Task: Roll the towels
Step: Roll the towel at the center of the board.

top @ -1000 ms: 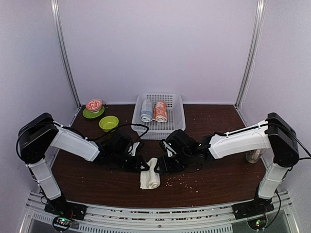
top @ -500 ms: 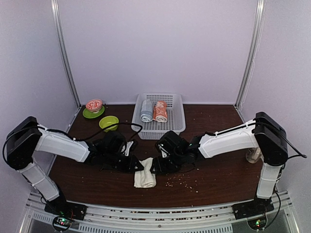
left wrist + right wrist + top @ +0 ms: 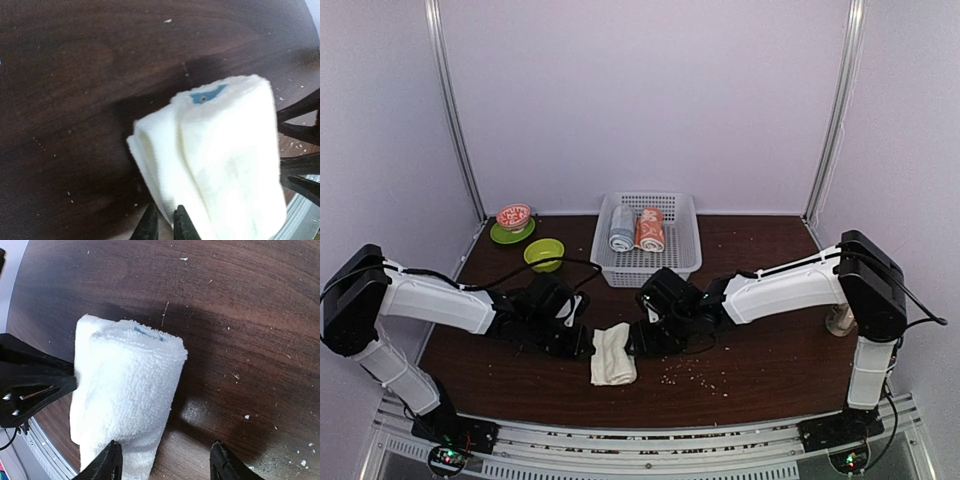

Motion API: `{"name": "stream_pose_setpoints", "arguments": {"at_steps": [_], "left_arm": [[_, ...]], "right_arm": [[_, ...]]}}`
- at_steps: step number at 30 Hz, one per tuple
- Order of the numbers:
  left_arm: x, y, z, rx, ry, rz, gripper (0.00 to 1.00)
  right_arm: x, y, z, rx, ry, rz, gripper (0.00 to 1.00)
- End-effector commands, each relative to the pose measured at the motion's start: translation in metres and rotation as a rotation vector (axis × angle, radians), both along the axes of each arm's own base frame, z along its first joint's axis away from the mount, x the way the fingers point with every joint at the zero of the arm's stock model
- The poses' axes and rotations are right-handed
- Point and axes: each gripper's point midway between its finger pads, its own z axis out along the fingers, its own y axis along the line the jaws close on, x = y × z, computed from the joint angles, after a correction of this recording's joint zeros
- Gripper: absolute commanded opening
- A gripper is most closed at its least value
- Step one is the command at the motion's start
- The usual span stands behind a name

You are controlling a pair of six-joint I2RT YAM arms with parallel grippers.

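Seeing cream towel (image 3: 613, 354) lying rolled near tabletop's (image 3: 770, 370) near edge, between both end effectors. Keeping right end effector (image 3: 165, 465) wide apart at roll's end. Left end effector (image 3: 165, 227) nearly together at roll's side; cannot tell whether pinching cloth. Judging it light, soft, prone to unrolling, so favouring gripping across roll's middle, trapping loose flap.

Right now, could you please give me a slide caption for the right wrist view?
Open right claw over one end of a rolled cream-white towel on a crumb-speckled dark wooden table.
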Motion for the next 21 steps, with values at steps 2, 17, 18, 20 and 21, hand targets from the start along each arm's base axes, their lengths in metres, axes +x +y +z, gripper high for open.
{"name": "stream_pose_setpoints", "arguments": {"at_steps": [2,17,18,20,21], "left_arm": [[0.009,0.006,-0.011,0.057,-0.011,0.027,0.1],[0.002,-0.019,-0.006,-0.076,0.011,-0.042,0.04],[0.001,-0.018,-0.006,-0.077,0.01,-0.042,0.04],[0.0,-0.018,-0.005,-0.083,0.008,-0.044,0.03],[0.0,-0.017,-0.005,-0.085,0.008,-0.043,0.03]], "right_arm": [[0.003,0.002,-0.001,-0.032,-0.011,-0.011,0.6],[0.004,0.026,0.012,-0.012,-0.014,0.01,0.61],[0.004,0.027,0.011,-0.014,-0.013,0.013,0.61],[0.004,0.03,0.009,-0.019,-0.01,0.013,0.62],[0.004,0.031,0.007,-0.023,-0.006,0.014,0.62]]}}
